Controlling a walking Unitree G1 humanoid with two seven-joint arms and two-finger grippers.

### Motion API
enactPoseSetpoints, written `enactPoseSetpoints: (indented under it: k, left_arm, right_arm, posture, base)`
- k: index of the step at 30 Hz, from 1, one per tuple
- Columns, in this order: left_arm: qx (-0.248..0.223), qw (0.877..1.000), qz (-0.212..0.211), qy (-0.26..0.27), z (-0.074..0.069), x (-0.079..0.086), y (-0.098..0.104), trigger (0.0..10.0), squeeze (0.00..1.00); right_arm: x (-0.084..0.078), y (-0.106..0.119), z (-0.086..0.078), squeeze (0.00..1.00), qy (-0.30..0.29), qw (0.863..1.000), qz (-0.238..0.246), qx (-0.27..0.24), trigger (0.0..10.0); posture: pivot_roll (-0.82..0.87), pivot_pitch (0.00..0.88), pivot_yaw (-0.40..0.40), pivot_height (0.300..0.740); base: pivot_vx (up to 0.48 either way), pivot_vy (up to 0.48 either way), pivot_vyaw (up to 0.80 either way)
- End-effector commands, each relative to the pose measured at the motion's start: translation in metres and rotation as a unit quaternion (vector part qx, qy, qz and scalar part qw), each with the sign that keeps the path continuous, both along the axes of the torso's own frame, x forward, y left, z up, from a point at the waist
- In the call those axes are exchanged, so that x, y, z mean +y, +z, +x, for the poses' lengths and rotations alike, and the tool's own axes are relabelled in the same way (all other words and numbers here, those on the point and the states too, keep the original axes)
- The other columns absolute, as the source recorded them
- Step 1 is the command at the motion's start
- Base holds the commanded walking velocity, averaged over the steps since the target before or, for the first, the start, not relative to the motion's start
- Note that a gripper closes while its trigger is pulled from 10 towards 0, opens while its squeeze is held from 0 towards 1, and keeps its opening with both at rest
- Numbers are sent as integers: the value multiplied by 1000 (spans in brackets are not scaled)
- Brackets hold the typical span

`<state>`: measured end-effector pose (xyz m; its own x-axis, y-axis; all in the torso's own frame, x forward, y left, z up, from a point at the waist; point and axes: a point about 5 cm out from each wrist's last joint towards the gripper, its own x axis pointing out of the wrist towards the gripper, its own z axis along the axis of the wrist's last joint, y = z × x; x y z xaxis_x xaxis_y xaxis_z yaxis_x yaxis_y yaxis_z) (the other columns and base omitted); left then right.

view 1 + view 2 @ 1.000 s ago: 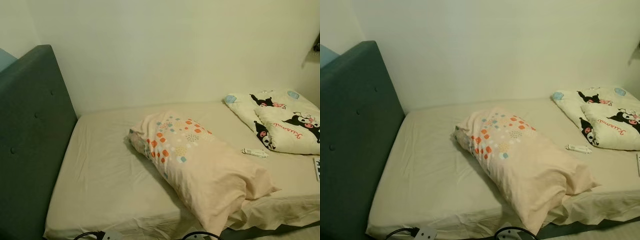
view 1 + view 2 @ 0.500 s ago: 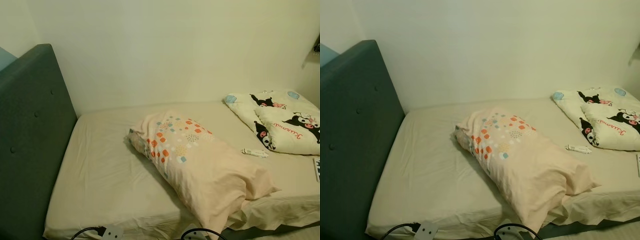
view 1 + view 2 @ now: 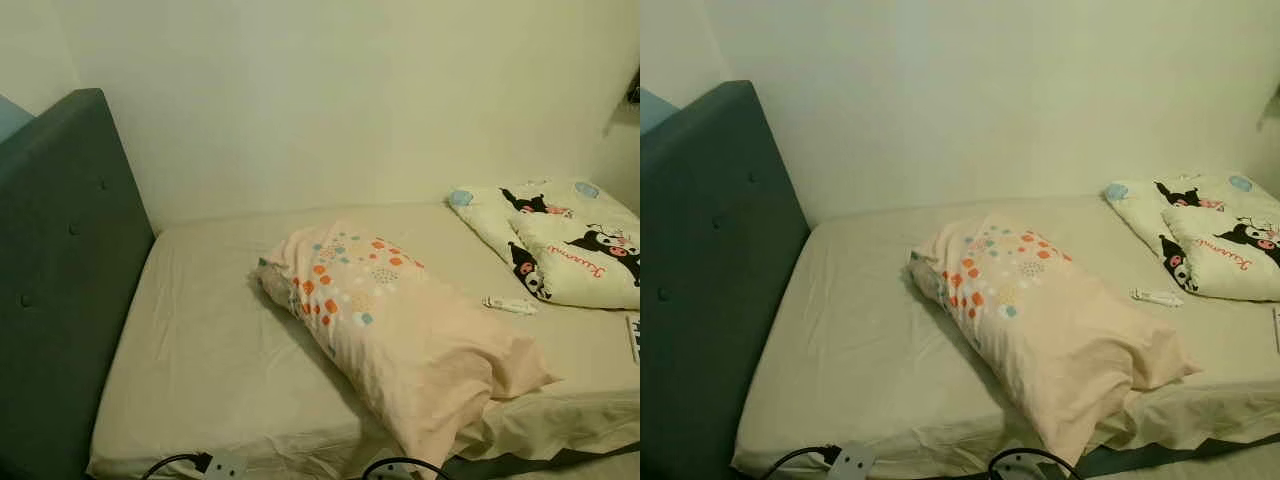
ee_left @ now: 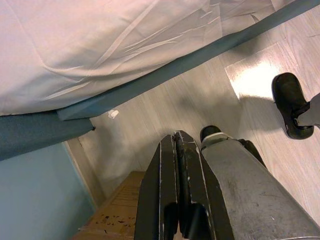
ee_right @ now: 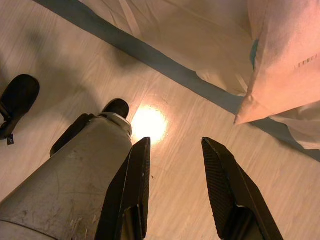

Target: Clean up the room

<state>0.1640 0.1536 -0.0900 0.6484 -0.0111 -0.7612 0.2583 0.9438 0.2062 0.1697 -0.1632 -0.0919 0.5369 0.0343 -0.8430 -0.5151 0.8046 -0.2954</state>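
The left hand (image 4: pixel 176 150) hangs low beside the bed, its two black fingers pressed together, holding nothing. Under it is the pale wooden floor (image 4: pixel 200 105), and a small white scrap (image 4: pixel 113 114) lies there near the blue-grey edge of the bed. The right hand (image 5: pixel 175 170) hangs also over the floor, its fingers spread apart and empty, and a corner of the pillow (image 3: pixel 400 330) hangs over the bed edge just above it.

On the bed (image 3: pixel 200 350), with its cream sheet, the long peach pillow lies diagonally in the middle; it has orange, blue and white dots at the end nearer to the wall. The dark teal headboard (image 3: pixel 60 270) stands at the robot's left. At the far right a folded blanket (image 3: pixel 560 240) with black and white cartoon figures lies against the wall. Between it and the pillow, a small white thing (image 3: pixel 510 305) rests on the sheet, maybe a tube, it is too small to tell. At the near edge of the bed the tops of the robot's own two arms show, each pale with a black cable
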Motion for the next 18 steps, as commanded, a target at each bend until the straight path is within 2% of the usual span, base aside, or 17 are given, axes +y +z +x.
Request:
enactPoseSetpoints:
  k: [1,18]
  left_arm:
    - [7,1000,5,-6,-2,2,-1,10000,0]
    - [13,1000,7,-9,-8,4,-3,10000,0]
  right_arm:
    - [0,-1,-3,0,-5,1000,1,5,10000]
    - [3,-1,-4,0,-15,999,31,-3,10000]
  posture:
    - [-13,0,-19,727]
    - [-14,0,-18,727]
  base:
    - [0,0,0]
    - [0,0,0]
